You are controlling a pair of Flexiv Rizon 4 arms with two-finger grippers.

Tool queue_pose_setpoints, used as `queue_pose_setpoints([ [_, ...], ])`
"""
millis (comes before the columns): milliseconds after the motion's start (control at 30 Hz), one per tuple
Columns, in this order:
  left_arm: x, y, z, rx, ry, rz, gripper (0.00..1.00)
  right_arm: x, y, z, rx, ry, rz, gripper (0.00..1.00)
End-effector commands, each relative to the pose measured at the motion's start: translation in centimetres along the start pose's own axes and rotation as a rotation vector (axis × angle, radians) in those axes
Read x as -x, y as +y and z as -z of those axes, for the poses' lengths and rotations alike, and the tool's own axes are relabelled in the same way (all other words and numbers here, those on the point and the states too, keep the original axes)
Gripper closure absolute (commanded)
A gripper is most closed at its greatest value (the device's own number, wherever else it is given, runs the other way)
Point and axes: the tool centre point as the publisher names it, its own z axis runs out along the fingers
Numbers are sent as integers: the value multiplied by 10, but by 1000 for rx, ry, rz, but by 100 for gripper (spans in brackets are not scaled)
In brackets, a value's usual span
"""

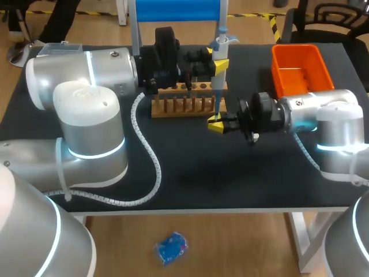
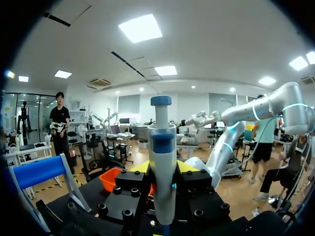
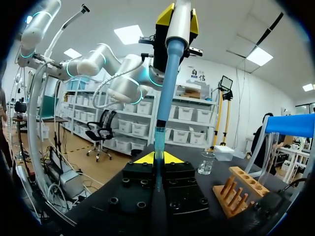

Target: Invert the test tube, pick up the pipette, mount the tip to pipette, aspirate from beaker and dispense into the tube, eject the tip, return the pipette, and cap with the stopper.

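Observation:
My left gripper [image 1: 220, 64] is shut on the white and blue pipette [image 1: 221, 46] and holds it upright above the rack's right end. In the left wrist view the pipette [image 2: 162, 157] stands between the fingers of that gripper [image 2: 163, 169]. Directly below it, my right gripper [image 1: 217, 124] is shut on a thin clear pipette tip [image 3: 158, 147], held upright. The pipette's blue shaft [image 3: 170, 83] comes down into the tip's open top, just above the right gripper [image 3: 157, 160]. A glass beaker [image 3: 206, 163] stands on the table ahead of the right gripper.
A wooden test tube rack [image 1: 187, 101] lies just behind both grippers, also seen as the rack [image 3: 241, 191] beside the right gripper. An orange bin [image 1: 300, 69] sits at the back right. A blue-topped stand [image 1: 176, 11] rises at the back edge.

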Motion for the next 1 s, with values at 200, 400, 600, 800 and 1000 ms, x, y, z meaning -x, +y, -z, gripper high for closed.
queue_pose_setpoints([
  [200, 0, 6, -1, -1, -2, 0, 100, 2, 7, 1, 10, 4, 2, 100],
  [400, 0, 6, -1, -1, -2, 0, 100, 3, 9, 2, 2, 9, 1, 100],
  [600, 0, 6, -1, -1, -2, 0, 100, 3, 13, 1, 6, 18, -9, 100],
  [800, 0, 6, -1, -1, -2, 0, 100, 1, 10, 0, 9, 21, -42, 100],
  [1000, 0, 6, -1, -1, -2, 0, 100, -1, 10, 0, 12, 23, -67, 100],
])
